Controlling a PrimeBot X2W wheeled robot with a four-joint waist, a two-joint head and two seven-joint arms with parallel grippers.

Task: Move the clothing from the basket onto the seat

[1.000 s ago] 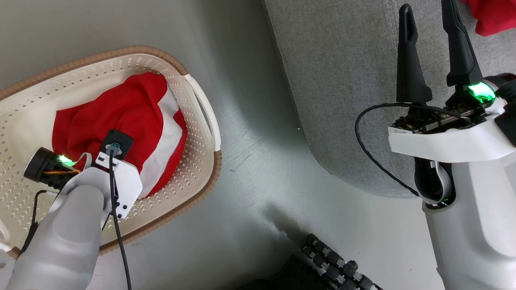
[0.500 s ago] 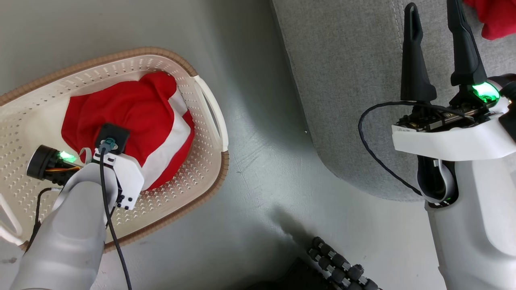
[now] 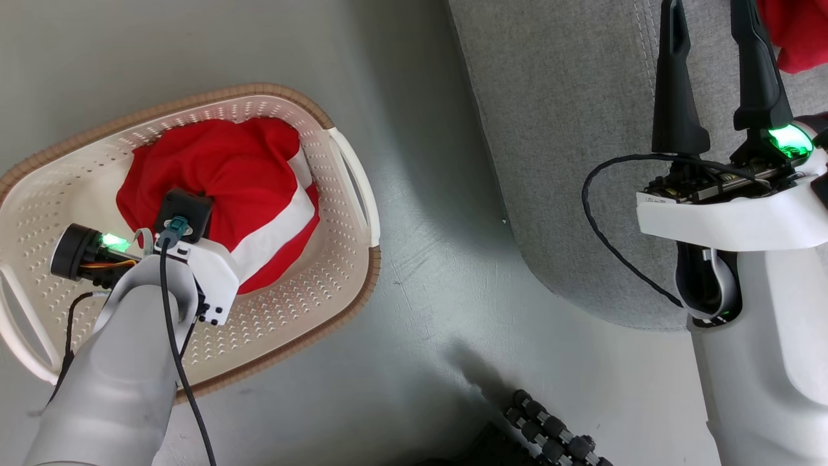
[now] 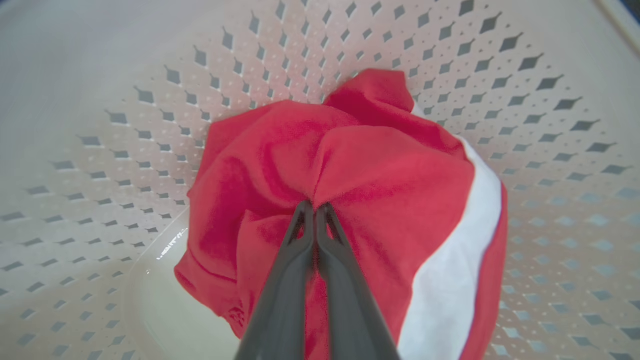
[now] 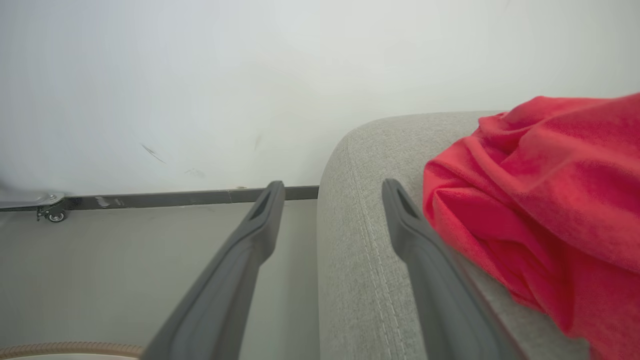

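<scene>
Bunched clothing [image 4: 380,170] — red, one white band — in the basket [image 3: 304,304].

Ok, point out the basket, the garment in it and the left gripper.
basket [image 3: 304,304], head view, bare perforated wall.
garment [image 3: 220,168], head view, red fabric near its middle.
left gripper [image 4: 314,206], left wrist view, between its fingertips, shut on the garment.
</scene>
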